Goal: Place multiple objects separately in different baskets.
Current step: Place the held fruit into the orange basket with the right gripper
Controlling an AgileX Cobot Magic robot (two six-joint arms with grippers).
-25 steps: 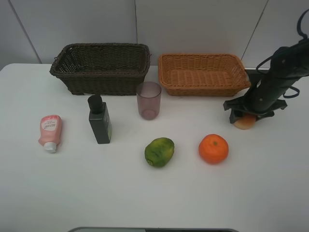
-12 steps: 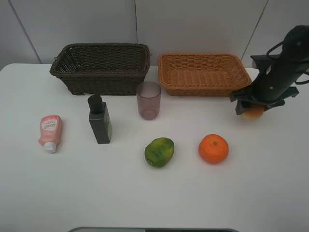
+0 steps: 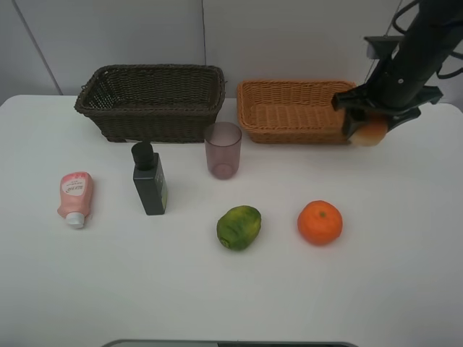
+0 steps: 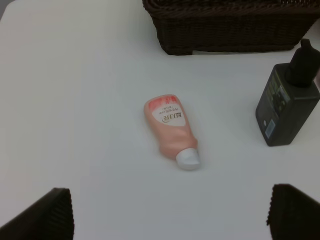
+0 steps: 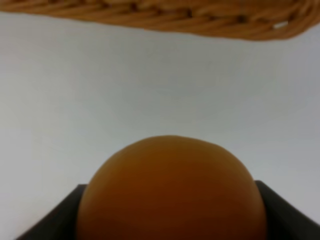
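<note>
- Exterior high: right fingers (image 3: 351, 124) pinch the peach (image 3: 372, 133). It is held off the table (image 3: 217, 289) at the right end of the orange-tan basket (image 3: 289, 131). The right arm (image 3: 412, 58) and the peach cover that basket corner.
- Dark brown basket (image 3: 159, 123) stands left of the orange-tan one, both at the back. Purple cup (image 3: 223, 150) is upright just in front of the gap between them.
- Pump bottle (image 3: 150, 184) is upright, left of the cup. Pink tube (image 3: 74, 197) lies flat further left, cap toward the front.
- Green fruit (image 3: 239, 227) and orange (image 3: 320, 222) sit near each other at the front, not touching. Left arm is outside this view.
- Left wrist: left fingers (image 4: 47, 215) are spread wide, with only the tips showing. The pink tube (image 4: 171, 130) lies on the table beyond them, well apart. Pump bottle (image 4: 287, 107) and dark brown basket (image 4: 230, 35) are cut off by the frame.
- Right wrist: the peach (image 5: 170, 190), blurred, fills the lower frame and hides most of the right fingers (image 5: 285, 217). Bare table lies below it. The orange-tan basket (image 5: 160, 17) rim is beyond, cut off.
</note>
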